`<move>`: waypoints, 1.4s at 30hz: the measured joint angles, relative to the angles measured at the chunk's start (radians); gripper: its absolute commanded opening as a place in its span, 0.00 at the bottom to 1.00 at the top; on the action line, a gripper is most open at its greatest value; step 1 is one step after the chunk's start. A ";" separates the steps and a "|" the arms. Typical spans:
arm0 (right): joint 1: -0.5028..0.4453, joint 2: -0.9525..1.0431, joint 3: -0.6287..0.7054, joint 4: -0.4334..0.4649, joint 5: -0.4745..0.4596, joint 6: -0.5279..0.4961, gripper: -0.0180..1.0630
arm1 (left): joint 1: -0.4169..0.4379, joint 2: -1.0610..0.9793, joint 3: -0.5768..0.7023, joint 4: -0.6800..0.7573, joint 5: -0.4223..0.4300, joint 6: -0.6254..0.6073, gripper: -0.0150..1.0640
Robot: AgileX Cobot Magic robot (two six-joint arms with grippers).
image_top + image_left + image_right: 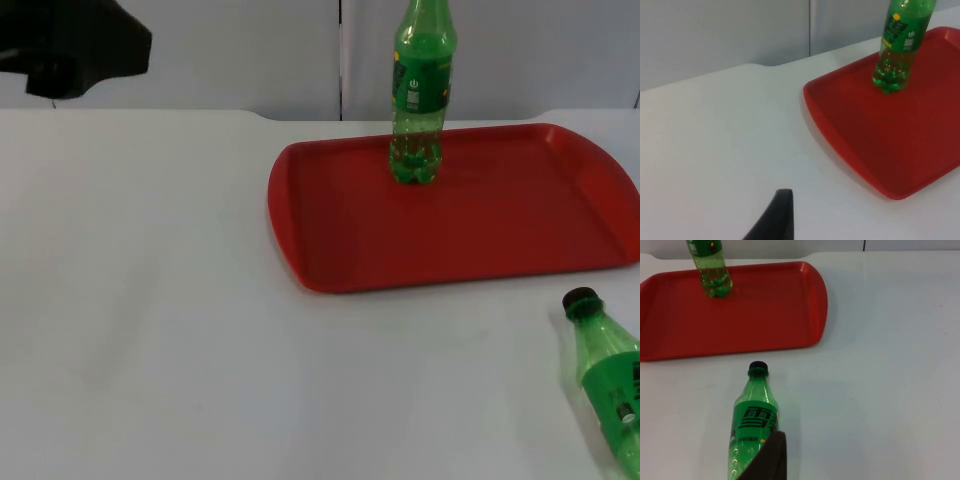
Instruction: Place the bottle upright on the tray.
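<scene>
Tray [480, 240]: smooth red plastic, semi-gloss. Both bottles [421, 95] [752, 430]: clear green glossy plastic, printed film labels. Table [150, 330]: smooth matt white.

A red tray [460, 215] sits against the counter's [150, 300] far edge. One upright green bottle [420, 95] stands at its far rim (the rest lies bare). A second bottle [610, 375] lies near the counter's right edge.

Green bottle [899, 50] upright on red tray [880, 145], near its far edge; tray on white counter [720, 135].
</scene>
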 measured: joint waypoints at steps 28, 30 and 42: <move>0.000 0.000 0.000 0.000 0.000 0.000 0.98 | 0.000 -0.548 0.177 0.000 0.269 0.000 0.99; 0.000 0.000 0.000 0.000 0.000 0.000 0.98 | 0.000 -0.604 0.177 0.000 0.315 0.000 0.99; 0.000 0.000 0.000 0.000 0.000 0.000 0.98 | 0.000 -0.846 0.177 0.000 0.534 0.000 0.99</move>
